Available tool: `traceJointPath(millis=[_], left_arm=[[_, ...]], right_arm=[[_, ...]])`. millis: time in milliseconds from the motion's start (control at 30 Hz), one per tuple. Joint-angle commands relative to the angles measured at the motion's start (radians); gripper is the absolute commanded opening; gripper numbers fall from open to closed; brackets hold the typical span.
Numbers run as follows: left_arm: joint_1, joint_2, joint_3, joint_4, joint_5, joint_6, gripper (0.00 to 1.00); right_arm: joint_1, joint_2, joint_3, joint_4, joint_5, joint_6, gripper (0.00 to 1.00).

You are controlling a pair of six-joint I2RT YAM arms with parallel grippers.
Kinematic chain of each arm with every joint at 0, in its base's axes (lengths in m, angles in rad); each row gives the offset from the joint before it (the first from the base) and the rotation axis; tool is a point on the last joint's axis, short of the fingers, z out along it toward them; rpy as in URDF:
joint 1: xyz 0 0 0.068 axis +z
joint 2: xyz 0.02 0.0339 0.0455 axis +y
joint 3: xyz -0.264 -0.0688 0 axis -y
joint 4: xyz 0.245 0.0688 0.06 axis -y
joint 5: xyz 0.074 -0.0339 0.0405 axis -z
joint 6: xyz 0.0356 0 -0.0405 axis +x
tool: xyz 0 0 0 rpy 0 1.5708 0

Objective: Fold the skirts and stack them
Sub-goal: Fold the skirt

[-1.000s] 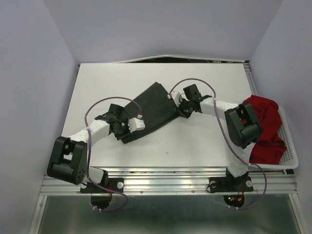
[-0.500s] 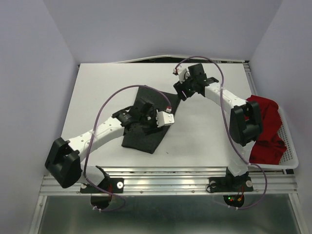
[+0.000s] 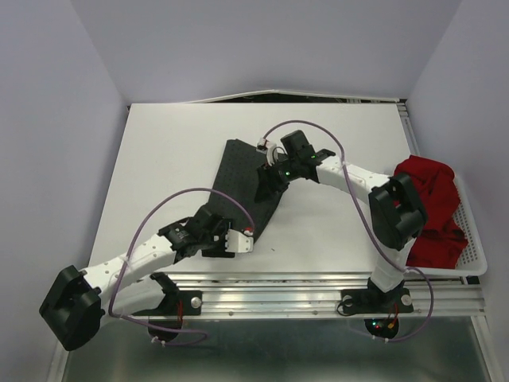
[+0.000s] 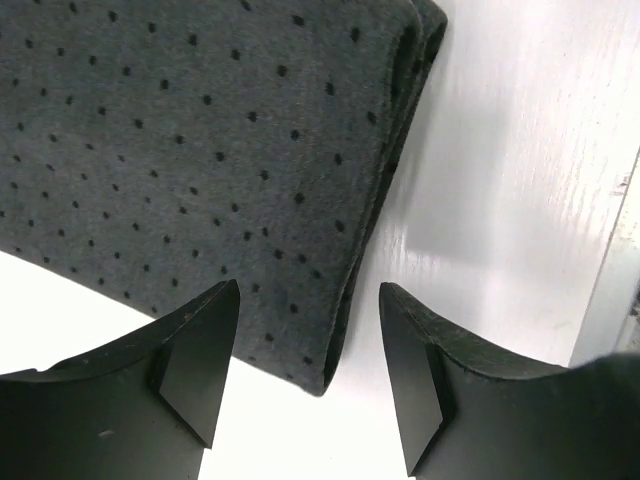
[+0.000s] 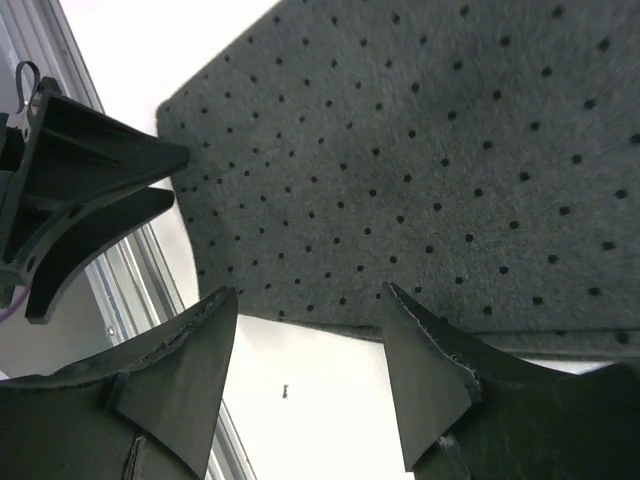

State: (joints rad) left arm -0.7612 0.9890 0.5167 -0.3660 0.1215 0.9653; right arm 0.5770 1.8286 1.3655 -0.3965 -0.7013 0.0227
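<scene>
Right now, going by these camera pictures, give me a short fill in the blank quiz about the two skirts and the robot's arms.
1. The red skirt lies bunched in a white ____ at the right side.
2. The grey skirt lies folded on the table, and its cloth is covered in small dark ____.
3. The jaws of both arms stand ____, with nothing between them.

Missing words: basket; dots; open.

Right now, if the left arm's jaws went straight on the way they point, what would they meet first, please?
Most likely the folded corner of the dark grey dotted skirt on the white table, framed between the open left jaws; depth is unclear.
</scene>
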Motion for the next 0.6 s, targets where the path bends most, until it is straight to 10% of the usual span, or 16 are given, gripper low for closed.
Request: traceJointPath(millis=[0,300,567], left_arm=[[-0.013,-0.023,-0.064,0.143,-0.037,0.044,0.69],[-0.053,0.062,-0.167,0.254,-0.037,0.087,0.68],[-0.063,0.139,-0.185,0.326,-0.071,0.115,0.45]], right_arm=[[-0.014,0.061,-0.048,0.096,-0.092,0.082,0.64],[-0.014,0.149,-0.134,0.134,-0.104,0.056,0.63],[-0.014,0.212,-0.118,0.084,-0.092,-0.012,0.62]])
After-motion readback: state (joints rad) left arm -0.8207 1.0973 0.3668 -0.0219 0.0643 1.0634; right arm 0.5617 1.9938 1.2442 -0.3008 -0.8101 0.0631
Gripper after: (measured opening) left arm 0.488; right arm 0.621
